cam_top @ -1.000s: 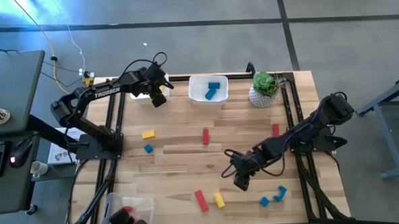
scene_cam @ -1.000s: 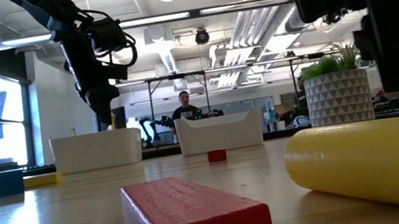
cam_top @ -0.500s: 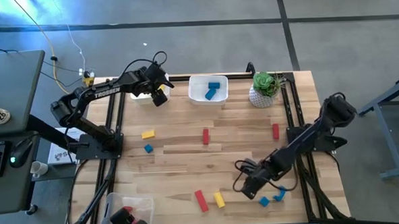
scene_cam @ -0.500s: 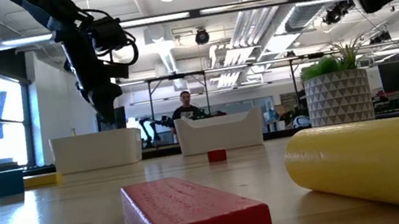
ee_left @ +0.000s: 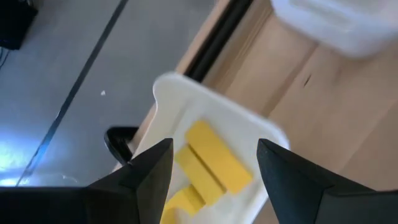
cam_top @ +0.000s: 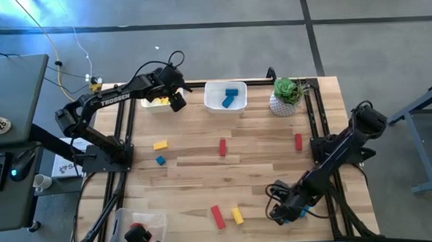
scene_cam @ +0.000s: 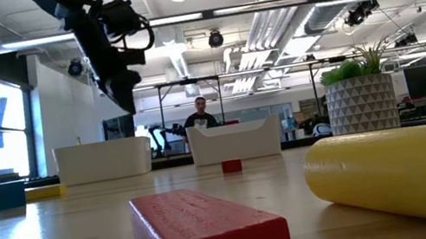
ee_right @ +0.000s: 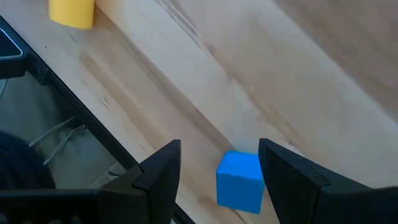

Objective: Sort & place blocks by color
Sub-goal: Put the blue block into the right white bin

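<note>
My left gripper [ee_left: 214, 149] is open above the far-left white bin [cam_top: 154, 103]; yellow blocks [ee_left: 211, 165] lie in that bin, below the gap between the fingers. My right gripper [ee_right: 219, 146] is open over the table's near right edge, above a blue cube [ee_right: 239, 182] that rests on the wood untouched. In the high view this gripper [cam_top: 282, 211] hides part of the blue blocks [cam_top: 302, 212]. Loose on the table are a yellow block [cam_top: 160, 145], a blue one [cam_top: 160, 160], red bars [cam_top: 222, 146] [cam_top: 298, 141] [cam_top: 217, 216] and a yellow cylinder [cam_top: 238, 215].
A second white bin [cam_top: 226, 96] at the far middle holds blue blocks. A potted plant [cam_top: 286, 94] stands to its right. A third white bin [cam_top: 144, 226] with a red block sits at the near left corner. Black frame rails run along both table sides.
My right gripper has swept from the table's middle toward the near right edge, turning about its own axis, and now stands over the blue blocks. My left gripper has risen a little above the far-left bin and shifted slightly toward the right.
</note>
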`<state>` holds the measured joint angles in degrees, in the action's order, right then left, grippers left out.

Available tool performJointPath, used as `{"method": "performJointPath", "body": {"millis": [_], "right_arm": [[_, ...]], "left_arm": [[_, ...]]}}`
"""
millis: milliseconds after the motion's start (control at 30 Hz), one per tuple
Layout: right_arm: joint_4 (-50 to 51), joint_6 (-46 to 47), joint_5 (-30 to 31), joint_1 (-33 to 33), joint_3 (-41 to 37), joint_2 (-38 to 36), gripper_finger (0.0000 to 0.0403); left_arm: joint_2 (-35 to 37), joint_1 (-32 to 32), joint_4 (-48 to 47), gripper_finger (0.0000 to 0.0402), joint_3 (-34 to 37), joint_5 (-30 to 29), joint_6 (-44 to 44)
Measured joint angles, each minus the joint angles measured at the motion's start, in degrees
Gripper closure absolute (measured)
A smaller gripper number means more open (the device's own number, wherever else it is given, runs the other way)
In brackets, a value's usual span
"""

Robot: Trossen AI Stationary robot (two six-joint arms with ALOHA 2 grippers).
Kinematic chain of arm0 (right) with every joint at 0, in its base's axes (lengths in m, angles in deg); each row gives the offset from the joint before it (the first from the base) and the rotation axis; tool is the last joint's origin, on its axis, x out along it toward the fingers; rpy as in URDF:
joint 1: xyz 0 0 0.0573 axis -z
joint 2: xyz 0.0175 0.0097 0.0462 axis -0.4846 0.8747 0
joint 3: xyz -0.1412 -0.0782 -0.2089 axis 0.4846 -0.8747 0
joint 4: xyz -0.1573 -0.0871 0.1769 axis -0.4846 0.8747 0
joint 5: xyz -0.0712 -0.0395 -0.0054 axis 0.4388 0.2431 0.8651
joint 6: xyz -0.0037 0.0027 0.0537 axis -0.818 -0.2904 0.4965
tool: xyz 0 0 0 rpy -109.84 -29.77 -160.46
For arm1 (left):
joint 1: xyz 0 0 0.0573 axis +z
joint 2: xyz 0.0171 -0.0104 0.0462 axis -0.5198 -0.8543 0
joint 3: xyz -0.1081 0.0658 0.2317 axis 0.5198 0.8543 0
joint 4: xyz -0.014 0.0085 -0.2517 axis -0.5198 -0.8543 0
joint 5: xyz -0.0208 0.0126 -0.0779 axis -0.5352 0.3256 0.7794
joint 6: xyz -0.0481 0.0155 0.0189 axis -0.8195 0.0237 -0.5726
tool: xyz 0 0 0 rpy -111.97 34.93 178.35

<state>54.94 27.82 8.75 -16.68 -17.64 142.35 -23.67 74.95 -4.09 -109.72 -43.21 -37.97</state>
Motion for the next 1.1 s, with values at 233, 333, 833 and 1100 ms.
{"method": "performJointPath", "body": {"millis": [233, 333, 833, 1100], "right_arm": [[0.37, 5.1, 1.89, -3.6, 0.0, 0.0, 0.0201], [0.39, 6.18, 2.74, -4.97, 0.0, 0.0, 0.0201], [-2.68, 6.42, 1.72, -7.37, 0.0, 6.3, 0.0201], [-2.55, 6.22, 1.81, -7.37, 0.15, 8.22, 0.0209]], "left_arm": [[0.0, -1.45, 0.05, 0.0181, -3.64, 0.04, -1.98], [0.0, -1.43, 0.24, 0.0183, -4.4, 0.35, -4.08], [0.0, -1.48, 0.1, 0.0182, -4.48, 0.92, -7.32], [0.0, -1.48, 0.09, 0.0183, -4.48, 1.11, -7.54]]}}
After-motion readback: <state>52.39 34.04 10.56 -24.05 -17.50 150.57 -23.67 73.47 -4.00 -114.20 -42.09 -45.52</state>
